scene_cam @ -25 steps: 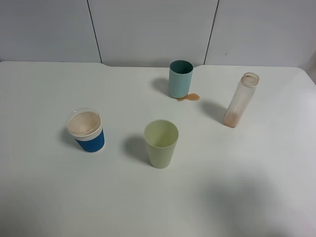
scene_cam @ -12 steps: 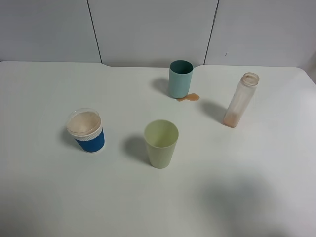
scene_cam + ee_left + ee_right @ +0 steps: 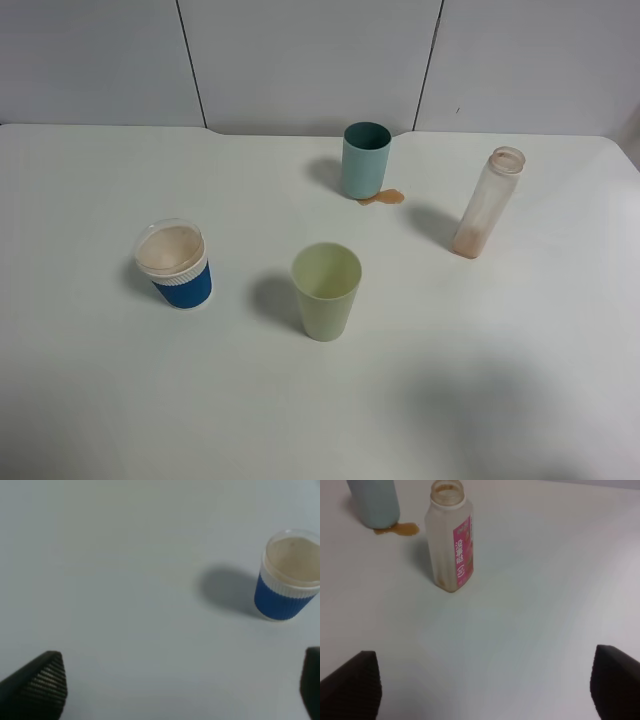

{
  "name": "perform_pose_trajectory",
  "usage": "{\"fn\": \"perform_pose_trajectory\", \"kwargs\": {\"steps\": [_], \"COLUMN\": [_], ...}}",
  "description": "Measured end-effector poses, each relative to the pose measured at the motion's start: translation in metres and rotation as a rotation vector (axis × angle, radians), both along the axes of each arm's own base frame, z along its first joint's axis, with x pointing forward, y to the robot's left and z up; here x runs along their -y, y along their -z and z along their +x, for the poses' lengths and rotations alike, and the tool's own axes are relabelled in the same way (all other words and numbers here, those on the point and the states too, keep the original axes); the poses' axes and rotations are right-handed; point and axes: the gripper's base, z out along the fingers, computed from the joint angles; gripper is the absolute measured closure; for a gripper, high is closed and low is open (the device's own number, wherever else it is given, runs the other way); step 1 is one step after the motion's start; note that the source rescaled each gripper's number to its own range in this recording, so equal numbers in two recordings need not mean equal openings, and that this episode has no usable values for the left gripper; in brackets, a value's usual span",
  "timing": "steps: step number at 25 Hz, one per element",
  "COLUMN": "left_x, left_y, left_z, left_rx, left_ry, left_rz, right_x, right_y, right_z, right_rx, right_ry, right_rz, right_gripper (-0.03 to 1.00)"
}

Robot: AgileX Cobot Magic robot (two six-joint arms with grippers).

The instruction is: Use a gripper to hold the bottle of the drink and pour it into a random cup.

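Observation:
The translucent bottle [image 3: 485, 203] stands upright and uncapped on the white table, right of centre; it also shows in the right wrist view [image 3: 450, 537] with its red-and-white label, and looks nearly empty. The teal cup [image 3: 366, 160] stands at the back middle, and its lower part shows in the right wrist view [image 3: 374, 502]. A small puddle of brown drink [image 3: 383, 197] lies at the cup's base, also in the right wrist view [image 3: 397, 529]. My right gripper [image 3: 480, 682] is open, well short of the bottle. My left gripper [image 3: 182, 685] is open and empty. Neither arm shows in the exterior view.
A pale yellow-green cup [image 3: 326, 291] stands in the middle front. A blue ribbed cup with a white rim and clear lid [image 3: 176, 265] stands at the left, also in the left wrist view [image 3: 287, 576]. A grey panelled wall [image 3: 300, 60] runs behind the table.

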Motion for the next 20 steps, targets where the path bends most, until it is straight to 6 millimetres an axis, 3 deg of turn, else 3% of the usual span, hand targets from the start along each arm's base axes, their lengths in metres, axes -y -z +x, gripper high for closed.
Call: {"fn": "perform_pose_trajectory", "kwargs": {"steps": [20], "left_x": [0.0], "left_y": [0.0], "left_z": [0.0], "left_rx": [0.0], "left_ry": [0.0], "left_rz": [0.0], "right_x": [-0.0001], "right_y": [0.0], "right_z": [-0.0002], "right_rx": [0.0], "right_ry": [0.021], "right_rz": [0.0], "right_gripper": [0.03]}}
